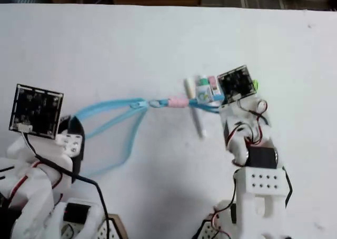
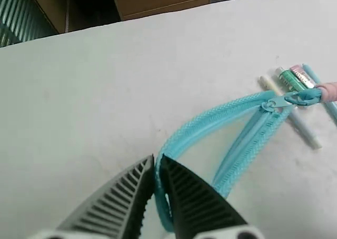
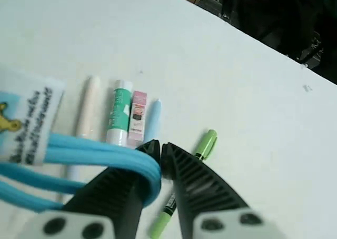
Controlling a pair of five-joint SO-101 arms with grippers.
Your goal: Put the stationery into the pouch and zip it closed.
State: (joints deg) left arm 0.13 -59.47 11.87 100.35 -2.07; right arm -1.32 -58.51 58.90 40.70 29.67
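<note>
Near the left edge of the white table (image 1: 158, 39), the left gripper (image 2: 157, 162) is closed tight on one end of the light-blue zippered pouch (image 1: 105, 108), which lies stretched across the table's middle. The right gripper (image 3: 160, 150) pinches its other end, beside a white pen (image 3: 87, 107), green-white glue stick (image 3: 120, 112), pink eraser (image 3: 138, 111) and green marker (image 3: 202, 144).

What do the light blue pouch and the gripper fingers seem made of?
The light blue zippered pouch looks like matte woven fabric, judging by its ribbed zipper tape. The ridged grey and black fingers of the left gripper look like hard matte plastic, given their crisp ridges.
</note>
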